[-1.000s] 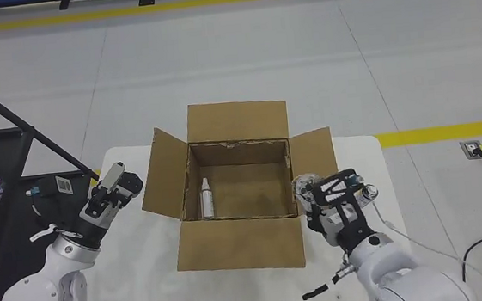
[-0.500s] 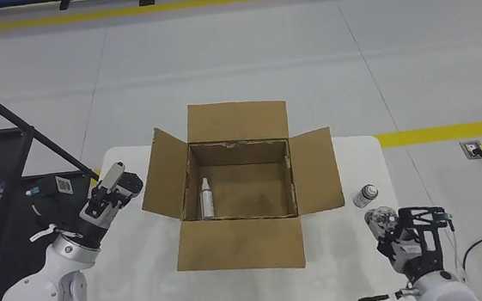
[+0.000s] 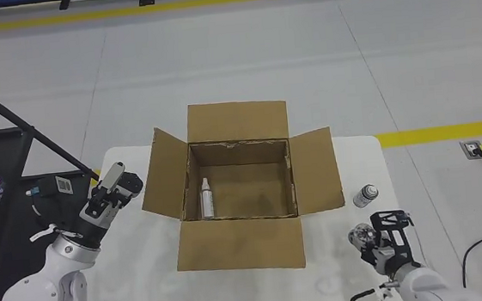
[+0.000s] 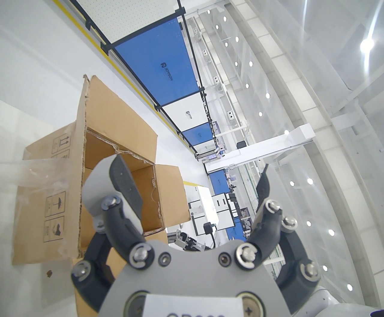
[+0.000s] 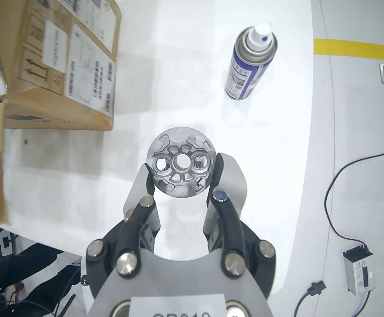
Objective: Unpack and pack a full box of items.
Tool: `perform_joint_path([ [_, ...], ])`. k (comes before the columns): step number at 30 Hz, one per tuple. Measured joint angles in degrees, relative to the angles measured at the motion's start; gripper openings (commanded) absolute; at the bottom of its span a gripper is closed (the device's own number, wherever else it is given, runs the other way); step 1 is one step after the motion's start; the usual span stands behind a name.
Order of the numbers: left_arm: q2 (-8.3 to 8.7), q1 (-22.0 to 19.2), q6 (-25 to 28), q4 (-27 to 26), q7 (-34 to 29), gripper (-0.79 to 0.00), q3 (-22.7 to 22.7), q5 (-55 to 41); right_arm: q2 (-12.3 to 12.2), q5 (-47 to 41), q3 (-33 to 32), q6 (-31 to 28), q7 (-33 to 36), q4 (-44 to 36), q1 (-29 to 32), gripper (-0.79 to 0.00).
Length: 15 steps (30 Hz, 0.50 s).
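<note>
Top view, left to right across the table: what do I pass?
First the left tool, open → cardboard box with a white bottle inside → right tool shut on the metal disc.

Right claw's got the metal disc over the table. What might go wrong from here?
1. The right claw pinches the disc by its rim alone, so it might slip or swivel.
2. The upright spray can stands nearby; a swing that way might topple it.
3. The table edge is not far off on that side; a dropped disc might roll over it.
</note>
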<state>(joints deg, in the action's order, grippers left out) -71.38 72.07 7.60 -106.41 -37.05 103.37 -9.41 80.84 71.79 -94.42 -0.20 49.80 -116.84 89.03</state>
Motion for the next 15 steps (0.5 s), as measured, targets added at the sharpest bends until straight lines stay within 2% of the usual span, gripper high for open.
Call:
perform_joint_path([
  [10,0.00,0.00,0.00,0.00,0.00,0.000,0.00,0.00,-0.20,1.17,2.85,2.15,-1.40,6.78,-3.96,-0.785],
  [11,0.00,0.00,0.00,0.00,0.00,0.000,0.00,0.00,-0.22,1.26,3.06,2.32,-1.31,7.20,-4.33,-0.742],
  [12,0.00,0.00,0.00,0.00,0.00,0.000,0.00,0.00,-0.25,1.46,3.35,2.57,-1.19,7.69,-4.79,-0.646],
  [15,0.00,0.00,0.00,0.00,0.00,0.000,0.00,0.00,-0.35,2.04,3.71,3.28,-0.58,8.99,-5.91,-0.548],
])
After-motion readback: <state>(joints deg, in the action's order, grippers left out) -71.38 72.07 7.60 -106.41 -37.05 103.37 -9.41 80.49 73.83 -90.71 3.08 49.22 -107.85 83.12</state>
